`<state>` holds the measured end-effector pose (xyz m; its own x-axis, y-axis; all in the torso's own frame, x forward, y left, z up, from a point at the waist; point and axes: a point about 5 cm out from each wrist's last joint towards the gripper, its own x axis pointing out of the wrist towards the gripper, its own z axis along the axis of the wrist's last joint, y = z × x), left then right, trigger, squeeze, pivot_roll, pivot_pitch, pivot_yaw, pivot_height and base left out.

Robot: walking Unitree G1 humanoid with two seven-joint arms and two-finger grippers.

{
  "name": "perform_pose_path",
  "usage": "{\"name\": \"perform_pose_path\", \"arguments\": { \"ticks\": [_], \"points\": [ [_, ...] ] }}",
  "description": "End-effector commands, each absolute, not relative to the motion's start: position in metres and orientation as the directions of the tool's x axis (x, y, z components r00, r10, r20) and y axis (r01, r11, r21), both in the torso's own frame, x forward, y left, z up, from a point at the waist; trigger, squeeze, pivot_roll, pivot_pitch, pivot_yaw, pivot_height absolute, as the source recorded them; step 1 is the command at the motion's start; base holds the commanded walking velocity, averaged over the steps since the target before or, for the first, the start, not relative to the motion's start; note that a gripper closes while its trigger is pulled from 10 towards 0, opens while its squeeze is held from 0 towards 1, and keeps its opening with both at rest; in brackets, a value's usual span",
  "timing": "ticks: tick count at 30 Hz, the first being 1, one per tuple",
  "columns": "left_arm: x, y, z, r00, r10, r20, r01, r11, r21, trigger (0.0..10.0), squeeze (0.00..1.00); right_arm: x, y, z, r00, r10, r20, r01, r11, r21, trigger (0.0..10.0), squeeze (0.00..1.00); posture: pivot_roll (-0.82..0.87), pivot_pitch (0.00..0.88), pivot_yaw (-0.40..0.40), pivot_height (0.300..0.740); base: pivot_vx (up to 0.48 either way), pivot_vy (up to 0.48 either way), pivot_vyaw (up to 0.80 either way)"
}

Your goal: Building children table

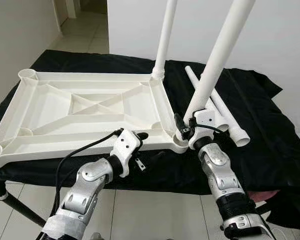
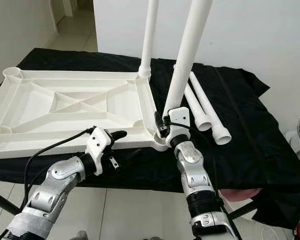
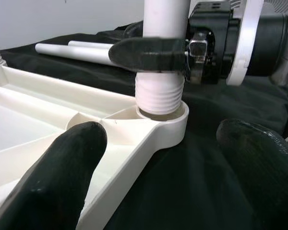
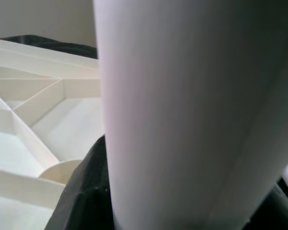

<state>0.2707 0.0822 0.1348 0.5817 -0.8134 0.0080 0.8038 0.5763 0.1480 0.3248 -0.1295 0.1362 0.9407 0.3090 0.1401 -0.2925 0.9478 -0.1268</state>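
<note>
The white plastic tabletop (image 1: 90, 107) lies upside down, ribs up, on a black cloth (image 1: 260, 135) draped over the work surface, so its corner sockets face up to take legs. 1 leg (image 1: 165, 40) already stands upright in the socket at the far right corner of the tabletop, and 2 spare legs (image 1: 225, 112) lie on the cloth just beside the tabletop's right edge, within reach for the remaining corners. The right gripper (image 1: 185, 131) has its fingers closed around a second leg (image 1: 217, 60) low down, just above the thread; gripping close to the bottom probably gives best control of the end that has to seat. In the left wrist view the ribbed threaded end (image 3: 159, 96) of that leg sits in the mouth of the near right corner socket (image 3: 175, 122), with most of the thread still showing above the rim, so the leg looks started but far from screwed home. The leg leans a little toward the far right instead of standing plumb, which could cross the thread if it is turned as it is. The left gripper (image 1: 140, 145) hovers at the tabletop's near edge, its fingers (image 3: 62, 163) spread wide with nothing between them, one over the rim and one over the cloth, seemingly placed to steady the tabletop against the twisting.
</note>
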Motion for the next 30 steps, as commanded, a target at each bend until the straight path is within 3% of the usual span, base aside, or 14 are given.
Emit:
{"name": "perform_pose_path", "arguments": {
  "ticks": [1,19,30],
  "points": [
    [0.274,0.083,0.138,0.597,-0.802,0.010,0.792,0.591,0.156,10.0,0.00,0.320,-0.131,0.115,0.950,0.310,0.041,-0.304,0.945,-0.118,10.0,0.00,0.05,0.005,-0.088,0.740,0.000,0.000,0.00],
    [0.274,0.082,0.141,0.600,-0.800,0.014,0.788,0.594,0.161,10.0,0.00,0.318,-0.134,0.116,0.918,0.396,0.032,-0.385,0.906,-0.175,10.0,0.00,0.05,0.020,-0.082,0.740,0.000,0.000,0.00],
    [0.274,0.083,0.143,0.597,-0.802,0.014,0.790,0.590,0.166,10.0,0.00,0.319,-0.144,0.107,0.929,0.371,-0.015,-0.371,0.928,-0.031,10.0,0.00,0.05,0.024,-0.077,0.740,0.000,0.000,0.00]
  ]
}}
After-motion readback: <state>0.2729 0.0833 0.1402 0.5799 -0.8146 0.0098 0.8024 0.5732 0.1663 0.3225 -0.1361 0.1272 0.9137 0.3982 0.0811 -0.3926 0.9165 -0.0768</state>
